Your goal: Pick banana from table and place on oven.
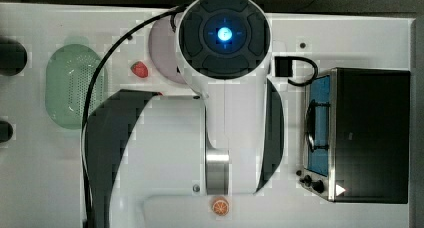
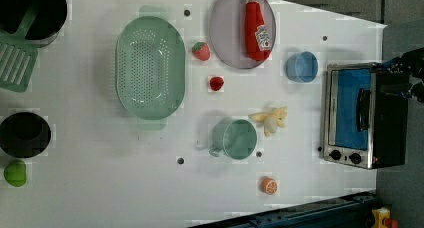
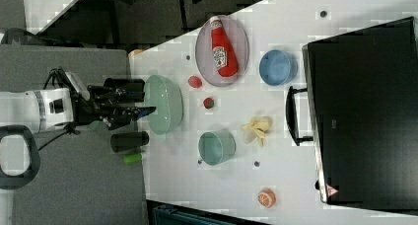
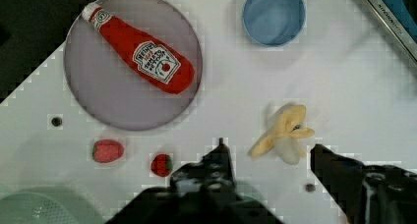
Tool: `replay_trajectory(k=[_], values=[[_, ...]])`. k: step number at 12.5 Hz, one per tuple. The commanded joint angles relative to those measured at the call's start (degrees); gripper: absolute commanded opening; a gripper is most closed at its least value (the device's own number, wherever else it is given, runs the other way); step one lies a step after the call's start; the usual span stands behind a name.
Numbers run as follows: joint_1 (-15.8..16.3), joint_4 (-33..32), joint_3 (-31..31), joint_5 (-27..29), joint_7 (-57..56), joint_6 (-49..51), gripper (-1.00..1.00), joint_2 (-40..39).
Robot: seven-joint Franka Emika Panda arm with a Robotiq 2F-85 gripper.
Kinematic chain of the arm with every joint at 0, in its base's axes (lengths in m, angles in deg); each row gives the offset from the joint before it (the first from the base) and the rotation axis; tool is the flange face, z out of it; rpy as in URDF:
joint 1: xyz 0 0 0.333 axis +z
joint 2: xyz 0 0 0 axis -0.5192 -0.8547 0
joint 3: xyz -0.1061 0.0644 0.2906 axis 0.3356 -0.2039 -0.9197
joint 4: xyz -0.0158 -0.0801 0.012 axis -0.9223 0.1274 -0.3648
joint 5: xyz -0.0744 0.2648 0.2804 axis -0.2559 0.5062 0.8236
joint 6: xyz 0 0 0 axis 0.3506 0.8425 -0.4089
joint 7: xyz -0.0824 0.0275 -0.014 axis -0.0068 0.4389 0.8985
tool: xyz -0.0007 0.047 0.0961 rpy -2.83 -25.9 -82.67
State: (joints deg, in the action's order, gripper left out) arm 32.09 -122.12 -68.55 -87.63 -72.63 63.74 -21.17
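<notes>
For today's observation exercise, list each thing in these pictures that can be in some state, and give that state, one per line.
banana: partly peeled, lying on the table, not held
gripper: open, empty, above the table
oven: door closed, nothing on top
ketchup bottle: lying flat on the plate
green cup: upright
blue cup: upright, empty
colander: upright, empty

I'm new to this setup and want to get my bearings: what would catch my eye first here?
The red ketchup bottle lying on a grey plate stands out, at the left view's top. The boxy oven with its blue glass door sits at the left view's right edge. Between them, on the white table, lies a pale peeled banana, beside a green cup.
</notes>
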Motion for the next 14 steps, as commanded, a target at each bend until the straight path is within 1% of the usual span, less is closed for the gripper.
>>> replay_trajectory(k=[1, 2, 3, 6, 8, 11, 14], values=[[-1.51, -18.19, 2.42, 0.07, 4.58, 12.82, 0.58, 31.28], [-1.51, -18.20, 2.42, 0.07, 4.57, 12.81, 0.81, 31.29], [-1.51, -18.22, 2.42, 0.07, 4.57, 12.81, 0.99, 31.28], [-1.50, -19.11, 2.42, 0.07, 4.58, 11.93, 1.00, 30.51], [-1.50, -20.89, 2.42, 0.07, 4.57, 8.69, 1.00, 28.59], [-1.51, -25.76, 2.42, 0.00, 4.58, 0.10, 1.00, 23.46], [-1.51, -30.20, 2.42, 0.00, 4.57, -12.65, 1.00, 16.08]])
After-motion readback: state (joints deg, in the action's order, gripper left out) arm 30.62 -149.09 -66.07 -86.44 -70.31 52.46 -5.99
